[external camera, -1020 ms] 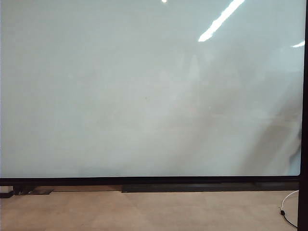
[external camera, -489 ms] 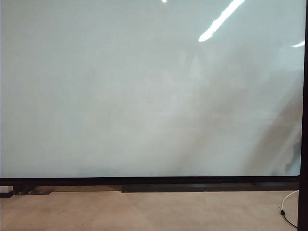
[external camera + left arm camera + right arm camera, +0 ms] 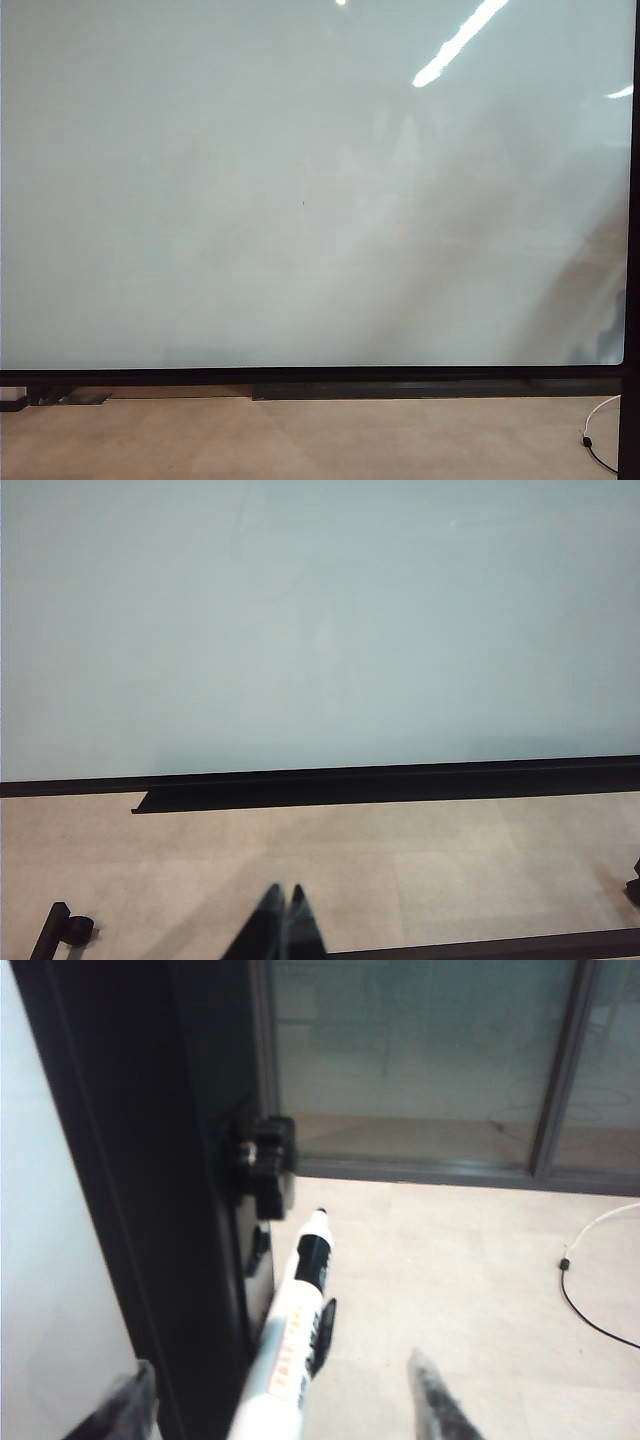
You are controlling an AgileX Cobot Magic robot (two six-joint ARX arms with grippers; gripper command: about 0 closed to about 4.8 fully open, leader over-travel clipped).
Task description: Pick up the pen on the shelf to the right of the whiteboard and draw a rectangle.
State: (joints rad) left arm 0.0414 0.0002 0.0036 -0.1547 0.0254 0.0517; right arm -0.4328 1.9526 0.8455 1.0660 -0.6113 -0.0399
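Whiteboard [image 3: 300,200] fills nearly all of the exterior view, its glossy white face bare apart from ceiling-light glare, with its thin black frame along the lower and right edges. No arm of mine shows there.

My right gripper [image 3: 280,1400] hangs just off the whiteboard's right edge, beside the black frame [image 3: 150,1160]. Its fingers [image 3: 435,1400] are spread wide, released, one blurred tip on the board side of the frame and the other out over the floor. The pen [image 3: 295,1330] stands between them, white barrel with red print, a black band and a dark tip pointing away from my wrist. It sits beside the frame, just below a black bracket [image 3: 265,1165]. I cannot tell whether either finger touches the pen yet.

My left gripper [image 3: 282,920] points at the lower middle of the whiteboard, over the beige floor [image 3: 400,860]. Its two dark fingers are pressed together, clenched on nothing. A white cable [image 3: 600,430] lies on the floor near the whiteboard's lower right corner.
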